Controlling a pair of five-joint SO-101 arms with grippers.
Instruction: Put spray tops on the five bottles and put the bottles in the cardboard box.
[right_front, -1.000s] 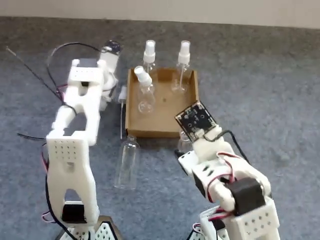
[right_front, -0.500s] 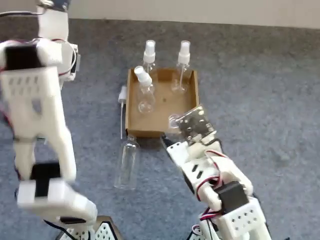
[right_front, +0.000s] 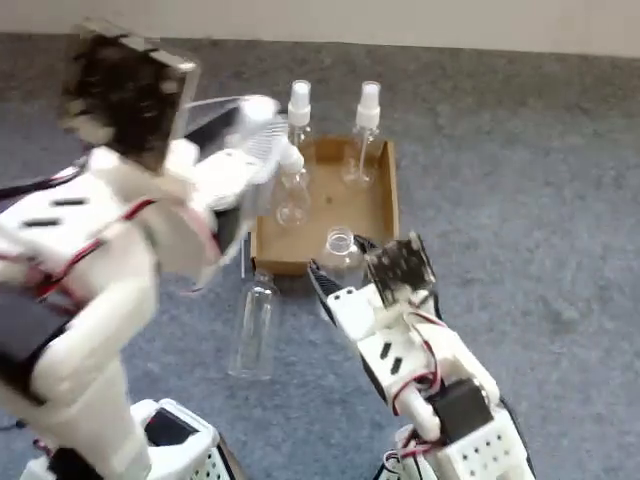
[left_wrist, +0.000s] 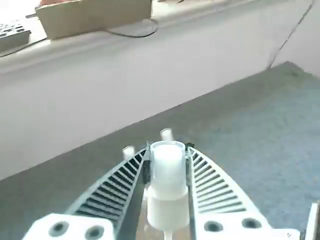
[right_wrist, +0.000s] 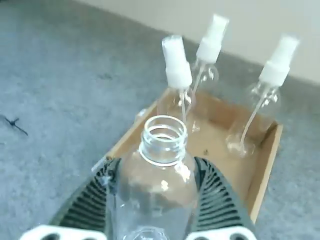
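At the left, raised over the carpet, left gripper (left_wrist: 167, 150): jaws nearly closed, pinching a white spray top (left_wrist: 169, 192) by its capped head, cap end forward.
Lying bottle (right_front: 254, 322): clear, no top, on its side on the carpet just before the box's near left corner.
Box (right_front: 290, 262): shallow cardboard tray at mid-table. One capped bottle (right_front: 291, 185) leans inside at the left and another (right_front: 364, 140) stands at the far right. A third (right_front: 299, 110) is at the far rim, and I cannot tell whether it is in or behind.
Right gripper (right_wrist: 156, 172): jaws part open, clamped round the shoulder of an open bottle (right_wrist: 161, 145), held upright by the box's near rim, neck bare.
Handling, bottles: likely thin clear plastic, empty and light, smooth enough to slip or spin when a top is screwed on. Grip the body firmly below the shoulder, leaving the neck free.
Handling, spray top: light, rigid head with a thin tube that probably bends easily. Hold it by the capped head, as now, and feed the tube straight into the neck.
Surface: grey short-pile carpet (right_front: 520, 180), soft, so an upright bottle may tip.
Room: a pale wall (left_wrist: 125, 85) edges the carpet, and a ledge above it carries a carton (left_wrist: 95, 15) and a cable (left_wrist: 130, 32).
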